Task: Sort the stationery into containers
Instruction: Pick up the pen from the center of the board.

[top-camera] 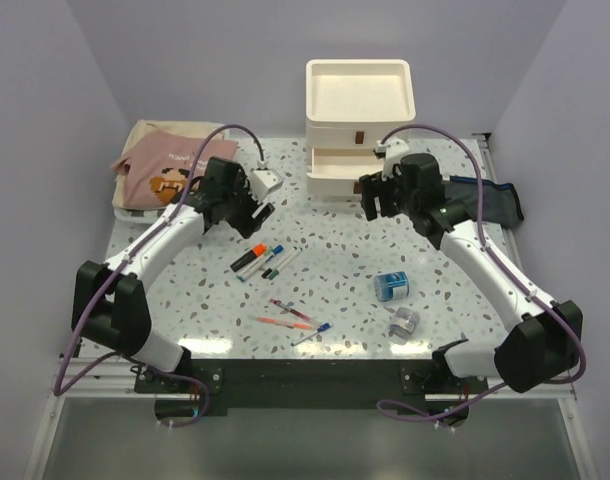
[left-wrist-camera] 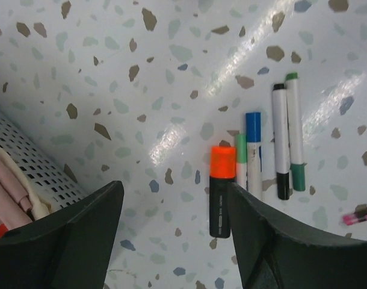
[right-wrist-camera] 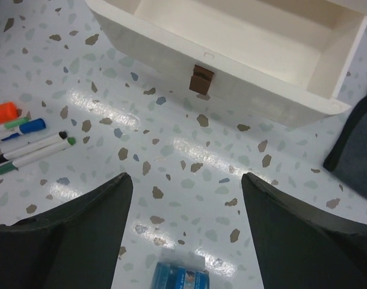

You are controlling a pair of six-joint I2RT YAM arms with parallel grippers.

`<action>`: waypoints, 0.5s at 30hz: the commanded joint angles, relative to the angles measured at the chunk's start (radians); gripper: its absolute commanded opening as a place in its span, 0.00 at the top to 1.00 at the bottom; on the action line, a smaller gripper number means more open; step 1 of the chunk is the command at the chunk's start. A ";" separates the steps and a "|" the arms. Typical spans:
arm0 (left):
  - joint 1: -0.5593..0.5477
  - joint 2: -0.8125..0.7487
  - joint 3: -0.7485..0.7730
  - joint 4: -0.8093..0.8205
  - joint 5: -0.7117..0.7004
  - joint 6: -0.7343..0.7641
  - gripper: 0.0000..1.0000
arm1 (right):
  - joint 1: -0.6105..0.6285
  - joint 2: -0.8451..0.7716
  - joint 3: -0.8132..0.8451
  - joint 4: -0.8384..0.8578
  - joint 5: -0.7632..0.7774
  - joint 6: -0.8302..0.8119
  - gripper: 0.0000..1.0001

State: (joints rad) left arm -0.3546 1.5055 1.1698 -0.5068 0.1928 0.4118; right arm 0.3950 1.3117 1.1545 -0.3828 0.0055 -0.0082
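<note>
The markers [top-camera: 260,260] lie in a loose row mid-table: orange [left-wrist-camera: 221,189], pale-green highlighter [left-wrist-camera: 240,150], blue [left-wrist-camera: 253,144], black [left-wrist-camera: 281,138] and green [left-wrist-camera: 295,129]. My left gripper [left-wrist-camera: 174,192] hovers open above them with nothing between its fingers, and the orange marker lies just inside its right finger. Thin pens [top-camera: 290,317] lie nearer the front. The blue roll [top-camera: 391,287] and grey roll [top-camera: 403,322] sit front right. My right gripper [right-wrist-camera: 186,177] is open and empty in front of the cream drawer unit [top-camera: 357,110], whose lowest drawer [right-wrist-camera: 231,54] stands pulled out. The navy pouch [top-camera: 490,200] lies at the right.
A pink cloth bag [top-camera: 170,170] on a white perforated tray [left-wrist-camera: 33,162] sits at the back left. The drawer's brown handle [right-wrist-camera: 200,79] faces the right gripper. The blue roll [right-wrist-camera: 178,278] lies just below that gripper. A red pen tip [left-wrist-camera: 359,215] shows at the left wrist view's right edge.
</note>
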 commanded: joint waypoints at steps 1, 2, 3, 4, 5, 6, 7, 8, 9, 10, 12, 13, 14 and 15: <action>0.002 0.062 0.082 -0.136 -0.055 0.168 0.28 | -0.001 0.029 0.079 0.018 -0.084 -0.041 0.17; 0.002 0.073 0.088 -0.148 -0.052 0.170 0.28 | -0.001 0.041 0.085 0.022 -0.076 -0.023 0.16; 0.002 0.102 0.099 -0.160 -0.053 0.170 0.29 | -0.007 0.046 0.094 0.041 -0.079 -0.021 0.16; 0.002 0.117 0.100 -0.174 -0.053 0.171 0.30 | -0.007 0.050 0.094 0.057 -0.081 -0.021 0.16; 0.002 0.130 0.100 -0.183 -0.053 0.171 0.31 | -0.010 0.055 0.099 0.067 -0.064 -0.015 0.16; 0.002 0.143 0.088 -0.180 -0.047 0.167 0.31 | -0.025 0.066 0.115 0.071 -0.059 -0.006 0.16; 0.002 0.148 0.077 -0.161 -0.043 0.168 0.31 | -0.036 0.070 0.126 0.070 -0.067 0.000 0.16; 0.000 0.150 0.073 -0.153 -0.030 0.171 0.31 | -0.044 0.072 0.137 0.064 -0.068 -0.001 0.16; -0.004 0.159 0.073 -0.142 -0.038 0.167 0.30 | -0.053 0.073 0.145 0.059 -0.076 -0.007 0.16; -0.004 0.165 0.076 -0.125 -0.050 0.165 0.30 | -0.056 0.073 0.140 0.062 -0.082 -0.016 0.16; -0.004 0.192 0.091 -0.134 -0.084 0.159 0.30 | -0.056 0.069 0.122 0.082 -0.091 -0.026 0.16; -0.004 0.199 0.087 -0.131 -0.090 0.163 0.30 | -0.056 0.067 0.114 0.093 -0.108 -0.023 0.16; -0.004 0.197 0.079 -0.128 -0.102 0.168 0.30 | -0.056 0.066 0.105 0.105 -0.122 -0.021 0.16; -0.004 0.191 0.062 -0.122 -0.104 0.171 0.30 | -0.056 0.067 0.090 0.134 -0.133 -0.016 0.16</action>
State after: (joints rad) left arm -0.3553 1.6913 1.2270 -0.6456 0.1280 0.5480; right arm 0.3370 1.3895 1.2457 -0.3408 -0.0654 -0.0204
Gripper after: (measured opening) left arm 0.698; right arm 0.840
